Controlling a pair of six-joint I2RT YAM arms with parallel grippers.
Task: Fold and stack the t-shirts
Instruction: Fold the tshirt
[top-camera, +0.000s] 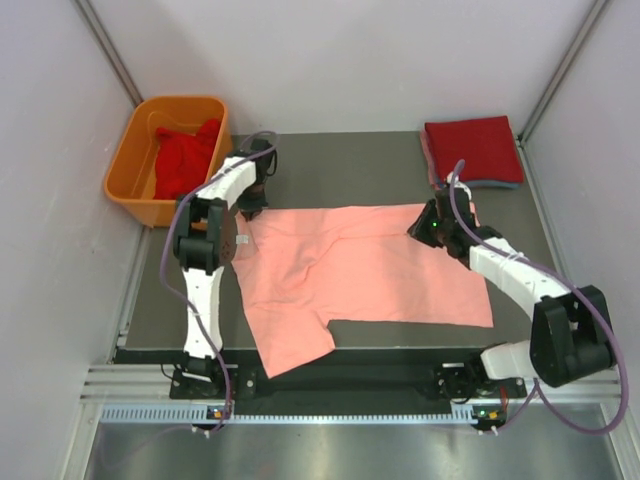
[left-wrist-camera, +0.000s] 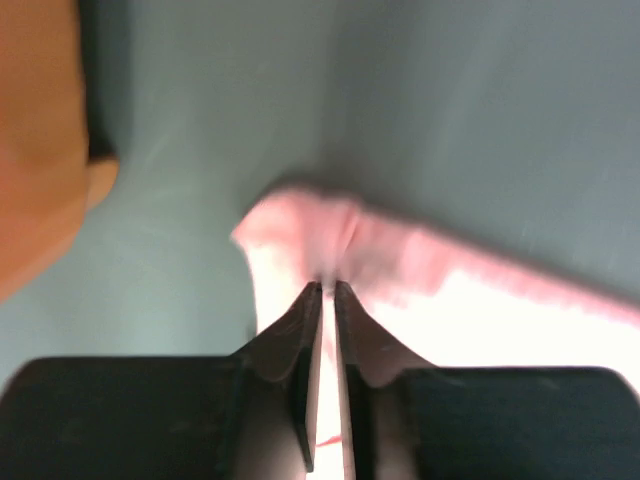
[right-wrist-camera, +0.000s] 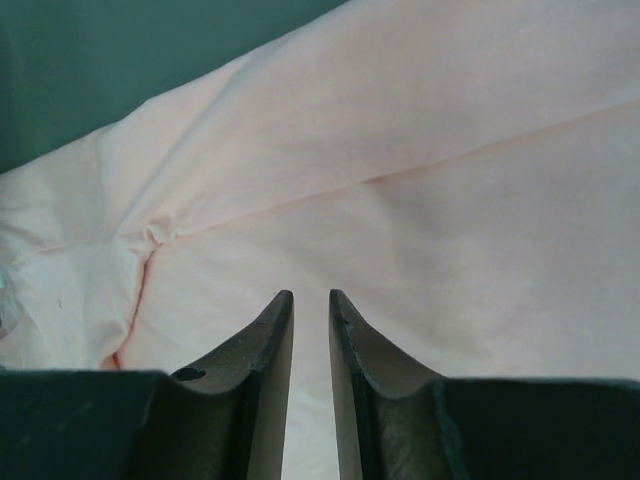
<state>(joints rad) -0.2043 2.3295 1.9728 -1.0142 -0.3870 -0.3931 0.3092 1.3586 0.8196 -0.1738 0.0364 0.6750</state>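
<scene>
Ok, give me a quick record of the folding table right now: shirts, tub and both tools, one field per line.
pink t-shirt: spread out mid-table, partly folded
folded red t-shirt: far right corner
orange tub: far left, loose red t-shirt heaped inside
left tool: at the pink t-shirt's far left corner, jaws nearly together, grip unclear
right tool: over its far right edge, jaws slightly apart

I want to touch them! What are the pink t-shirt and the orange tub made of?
The pink t-shirt looks like soft matte cloth, probably cotton: it creases and lies limp. The orange tub is probably smooth plastic: stiff walls, rounded rim.
</scene>
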